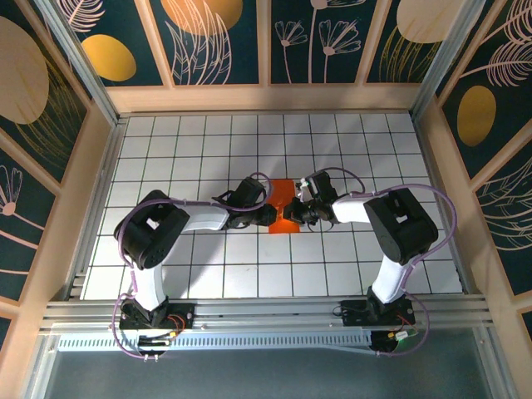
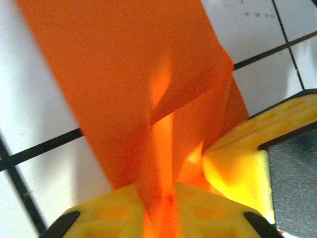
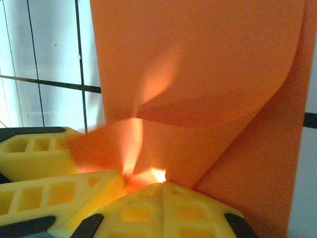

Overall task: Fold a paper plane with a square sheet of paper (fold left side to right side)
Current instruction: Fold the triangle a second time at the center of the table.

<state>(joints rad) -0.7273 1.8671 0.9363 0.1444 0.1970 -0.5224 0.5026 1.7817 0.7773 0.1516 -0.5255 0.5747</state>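
- Judging by how it curls and lets light through, the sheet (image 1: 283, 197) is thin, very light and limp. Expect it to slide on the smooth table (image 1: 183, 158), to keep any crease it is given, and to crumple or tear under a hard pull.
- Take hold at an edge or corner only, with a shallow pinch. Press the layers flat against the table before creasing.
- Location: the sheet sits at the table's centre, between the two grippers.
- The left gripper (image 1: 268, 216) is at the sheet's 8 o'clock. In the left wrist view, paper runs between its yellow fingers; whether they clamp it or merely flank it cannot be told.
- The right gripper (image 1: 300, 211) is over the sheet's middle, with its fingers pressed together on the paper.
- Appearance: plain bright orange, no print. One flap arches over the lower layer in a soft rounded bend, not a flat crease. The paper glows brighter near the pinch points.
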